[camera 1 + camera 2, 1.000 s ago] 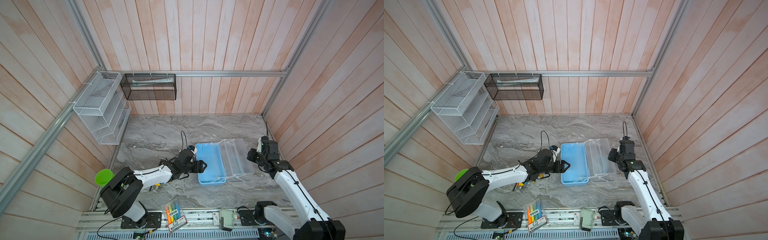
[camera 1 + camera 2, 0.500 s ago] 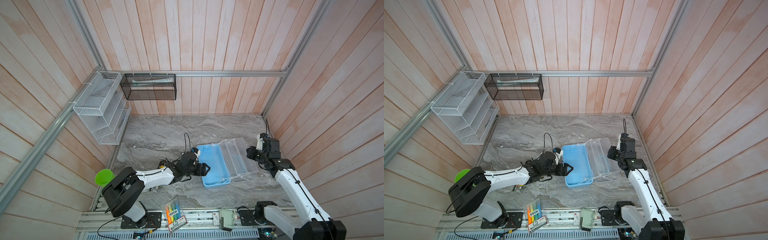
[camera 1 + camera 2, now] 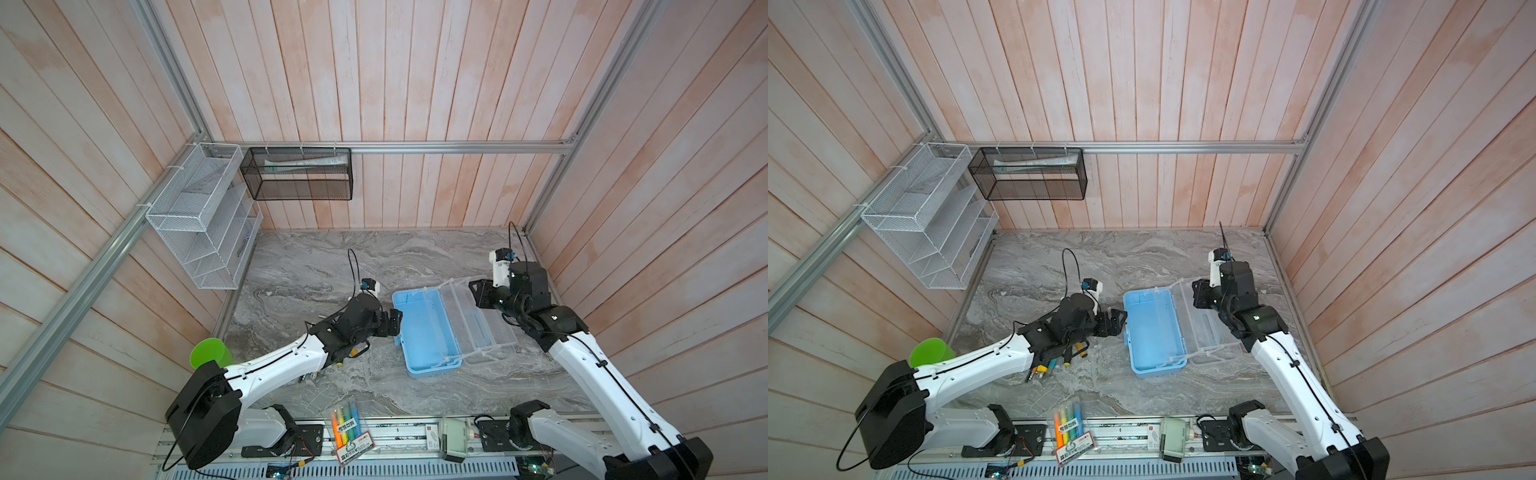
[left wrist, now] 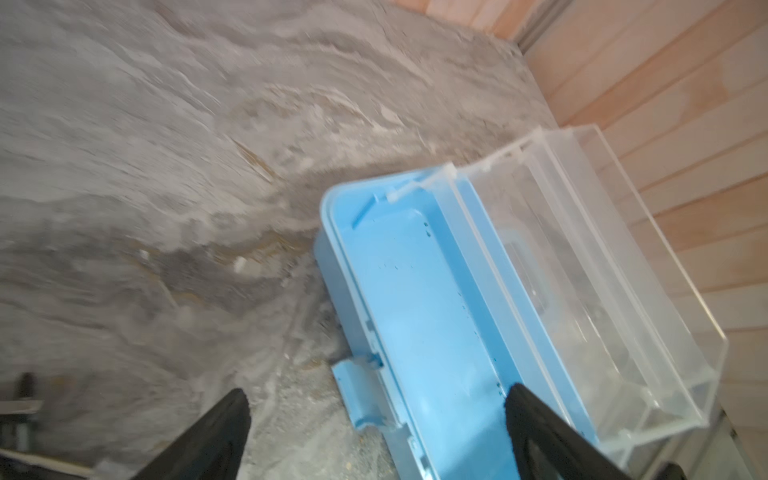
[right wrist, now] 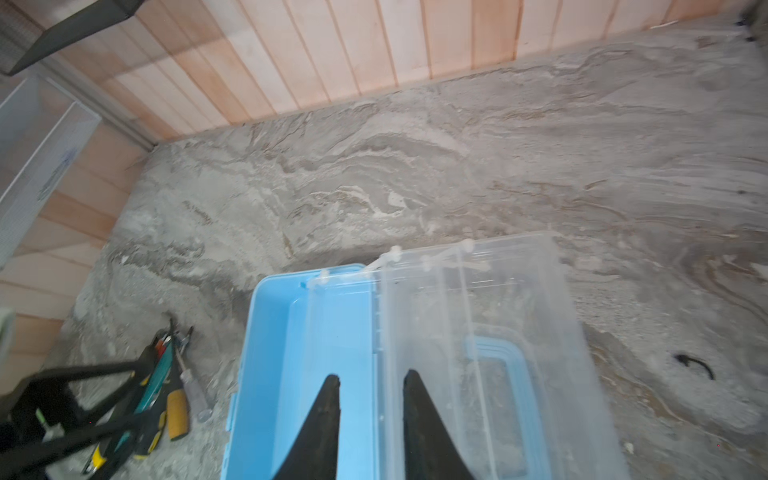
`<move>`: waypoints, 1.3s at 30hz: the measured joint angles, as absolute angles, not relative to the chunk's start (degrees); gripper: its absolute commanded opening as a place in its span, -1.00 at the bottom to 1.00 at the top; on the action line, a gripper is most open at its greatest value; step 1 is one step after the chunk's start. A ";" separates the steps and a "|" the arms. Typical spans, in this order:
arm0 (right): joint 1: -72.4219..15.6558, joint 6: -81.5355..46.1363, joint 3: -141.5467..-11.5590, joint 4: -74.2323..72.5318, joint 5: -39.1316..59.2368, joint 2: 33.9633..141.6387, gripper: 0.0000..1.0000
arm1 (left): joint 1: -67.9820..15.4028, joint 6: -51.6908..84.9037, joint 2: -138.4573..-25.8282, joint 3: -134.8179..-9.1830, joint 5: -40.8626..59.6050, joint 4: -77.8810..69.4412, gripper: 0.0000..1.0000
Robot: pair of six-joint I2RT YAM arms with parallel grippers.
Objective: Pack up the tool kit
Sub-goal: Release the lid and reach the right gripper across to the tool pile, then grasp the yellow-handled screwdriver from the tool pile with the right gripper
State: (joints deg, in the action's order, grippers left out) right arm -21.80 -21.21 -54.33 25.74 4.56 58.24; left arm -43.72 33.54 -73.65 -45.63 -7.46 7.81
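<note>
1. The light-blue case (image 3: 424,332) sits on the grey marbled worktop (image 3: 324,257), right of centre in the lower half of both top views. It is opened out, and its clear lid (image 3: 478,322) lies on the case's right side, joined to it along the hinge.
2. In the right wrist view a blue handle (image 5: 505,374) shows through the clear lid. In the left wrist view a blue latch (image 4: 357,399) sticks out from the case's long side, the side that faces the left arm.
3. The left gripper (image 3: 394,322) reaches in low from the lower left, just beside the case, spread wide and holding nothing. In the left wrist view the latch and the near rim lie between its two fingertips (image 4: 232,415) (whether either one touches the plastic I cannot tell).
4. The right gripper (image 3: 478,293) hangs at the upper right end of the lid. In the right wrist view its black fingers (image 5: 328,407) stand a narrow gap apart over the hinge line, with nothing pinched between them.
5. The screwdrivers (image 3: 1054,365) lie in a loose bunch on the worktop left of the case, partly under the left arm and apart from the case. Yellow-and-black, teal and orange handles show.
6. A pack of highlighters (image 3: 349,430) lies at the bottom edge. A green cup (image 3: 210,353) stands at lower left. A white wire rack (image 3: 199,216) and a black mesh basket (image 3: 299,174) hang at upper left.
</note>
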 measured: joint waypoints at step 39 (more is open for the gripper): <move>-62.83 -16.32 -85.12 21.30 3.75 117.62 -0.14 | -9.76 25.04 -45.95 -21.52 -22.04 5.58 0.99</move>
